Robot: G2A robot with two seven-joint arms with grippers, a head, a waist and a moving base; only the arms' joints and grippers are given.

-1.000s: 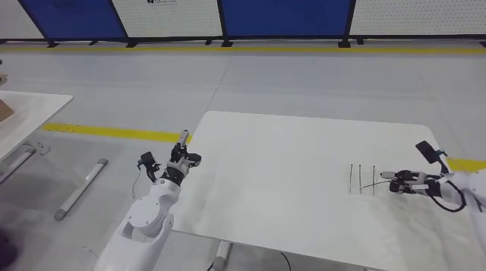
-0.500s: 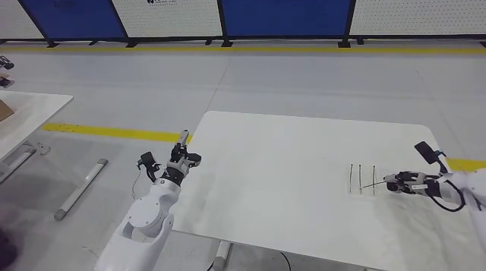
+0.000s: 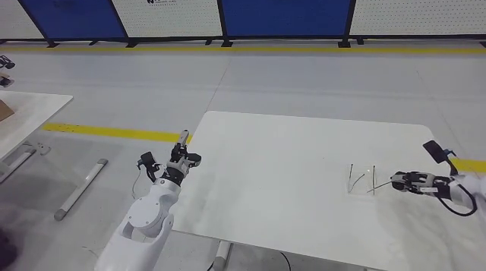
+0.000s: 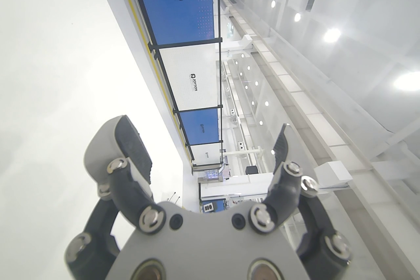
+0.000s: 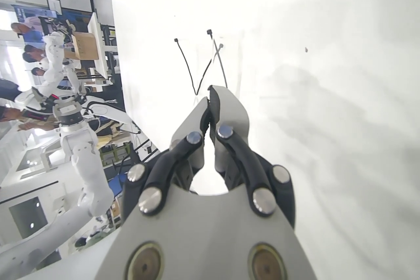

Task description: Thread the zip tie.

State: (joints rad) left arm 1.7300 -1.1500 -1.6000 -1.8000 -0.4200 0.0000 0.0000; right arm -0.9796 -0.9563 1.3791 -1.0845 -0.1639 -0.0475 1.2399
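Three thin black zip ties lie near the right end of the white table [image 3: 288,172]. My right gripper [image 3: 395,182] [image 5: 208,95] is low over the table beside them, shut on the tail of one zip tie [image 3: 378,187] [image 5: 210,64]. That tie crosses a second tie [image 5: 219,61], whose tail meets the tail of a third tie [image 5: 185,64] in a V. My left gripper [image 3: 182,143] [image 4: 205,130] stands at the table's left edge, pointing level, open and holding nothing.
The table's right edge runs close behind my right gripper. A small dark speck [image 5: 305,49] lies on the table. Another white table [image 3: 30,108] stands to the far left, across open floor with a yellow line.
My right gripper has drawn back toward the table's right edge with the tie. The loose ties have shifted and one now lies tilted. The left arm has not moved.
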